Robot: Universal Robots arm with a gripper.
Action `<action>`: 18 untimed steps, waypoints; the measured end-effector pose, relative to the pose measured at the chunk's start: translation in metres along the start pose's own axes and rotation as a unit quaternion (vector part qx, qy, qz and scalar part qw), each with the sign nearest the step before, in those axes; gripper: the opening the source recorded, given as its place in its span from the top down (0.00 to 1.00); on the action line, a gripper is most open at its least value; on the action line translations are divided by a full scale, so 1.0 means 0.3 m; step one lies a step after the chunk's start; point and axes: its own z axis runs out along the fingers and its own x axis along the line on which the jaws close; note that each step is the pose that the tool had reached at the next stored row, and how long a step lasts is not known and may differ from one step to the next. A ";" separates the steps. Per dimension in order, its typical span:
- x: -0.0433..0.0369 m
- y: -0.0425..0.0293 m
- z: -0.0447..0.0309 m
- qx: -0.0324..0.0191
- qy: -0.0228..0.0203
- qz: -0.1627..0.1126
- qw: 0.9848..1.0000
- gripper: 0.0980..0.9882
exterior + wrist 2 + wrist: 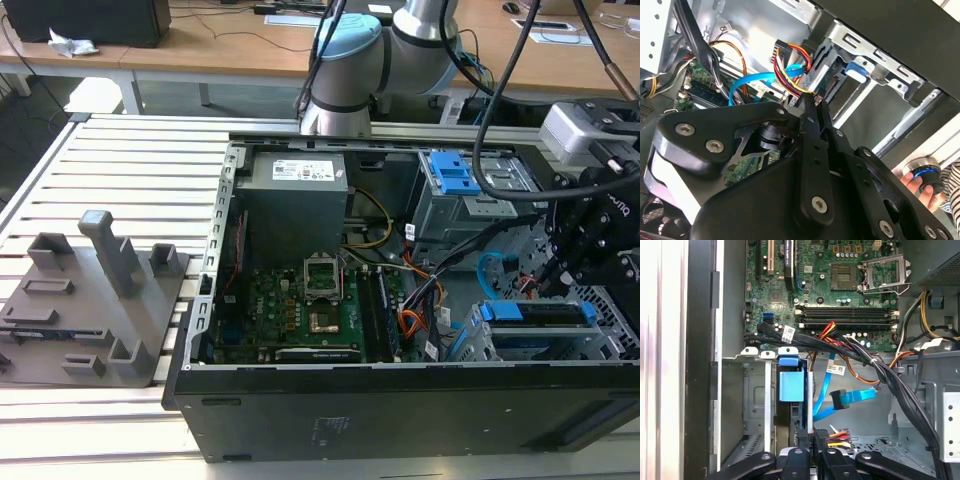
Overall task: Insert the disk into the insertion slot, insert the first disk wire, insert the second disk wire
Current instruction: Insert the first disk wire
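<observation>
Pale slatted table (130, 170) filling the frame's left and middle, open black computer case (400, 415) lying on it at centre right, grey moulded fixture (95, 310) at lower left beside it, arm base (338, 112) seemingly standing on it at top centre.

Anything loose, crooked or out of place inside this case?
The black connector on the blue flat cable hangs free beside the disk, apparently plugged into nothing. The disk sits straight in the insertion slot. The hand grips the red-yellow wires.

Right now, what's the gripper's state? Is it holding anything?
The gripper is closed, holding the red, yellow and black disk wire at its connector.
</observation>
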 end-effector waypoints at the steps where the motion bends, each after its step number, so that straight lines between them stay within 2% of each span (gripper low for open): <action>1: 0.009 0.000 0.000 0.000 0.000 0.000 1.000 0.93; 5: 0.029 0.000 0.000 0.000 -0.001 0.000 1.000 0.93; 8: 0.029 -0.001 0.002 0.000 -0.004 0.000 1.000 0.93; 12: 0.028 -0.016 0.008 0.000 -0.004 0.000 1.000 0.93; 18: 0.029 -0.020 0.020 -0.001 -0.004 0.000 1.000 0.93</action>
